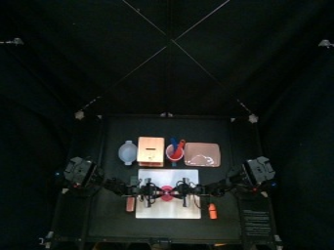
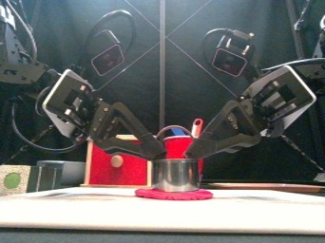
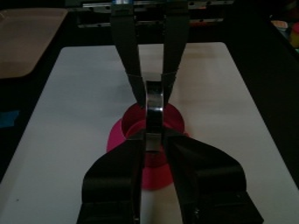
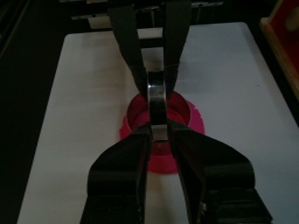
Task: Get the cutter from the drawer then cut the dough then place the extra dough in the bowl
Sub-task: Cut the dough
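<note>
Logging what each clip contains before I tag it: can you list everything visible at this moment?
cutting board: 1, white, table's front middle.
dough: 1 flat disc, red-pink, on the board.
cutter: 1, round metal, standing on the dough.
bowl: 1, blue-grey, back row, leftmost.
wooden box: 1, pale, red drawer front, right of the bowl.
cup: 1, red, holding a blue knife and a red knife, right of the box.
tray: 1, pink, flat, back row, rightmost.
left gripper: 1, black, jaws shut on the cutter from the left.
right gripper: 1, black, jaws shut on the cutter from the right.
</note>
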Motion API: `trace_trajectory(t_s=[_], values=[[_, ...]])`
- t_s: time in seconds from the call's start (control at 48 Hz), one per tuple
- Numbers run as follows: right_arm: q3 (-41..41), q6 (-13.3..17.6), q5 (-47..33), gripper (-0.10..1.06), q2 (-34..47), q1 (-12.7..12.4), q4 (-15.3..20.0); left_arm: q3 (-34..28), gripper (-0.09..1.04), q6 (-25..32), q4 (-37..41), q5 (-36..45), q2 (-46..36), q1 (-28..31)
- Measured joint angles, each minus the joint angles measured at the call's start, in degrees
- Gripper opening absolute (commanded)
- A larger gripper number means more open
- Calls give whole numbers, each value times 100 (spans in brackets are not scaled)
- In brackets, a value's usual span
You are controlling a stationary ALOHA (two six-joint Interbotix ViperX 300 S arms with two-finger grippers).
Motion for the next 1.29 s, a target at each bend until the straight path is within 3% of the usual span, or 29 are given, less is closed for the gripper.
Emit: trace_trajectory(t_s=[0.417,0.729,1.292], values=[[0,-18,299,53,88,-53,-70,-35,43,9,114,378,-26,18],[-18,-9,483,53,132,-97,-79,-88,38,9,114,932,-18,35],[-70,-9,835,53,193,-149,-53,-132,35,9,105,984,123,35]])
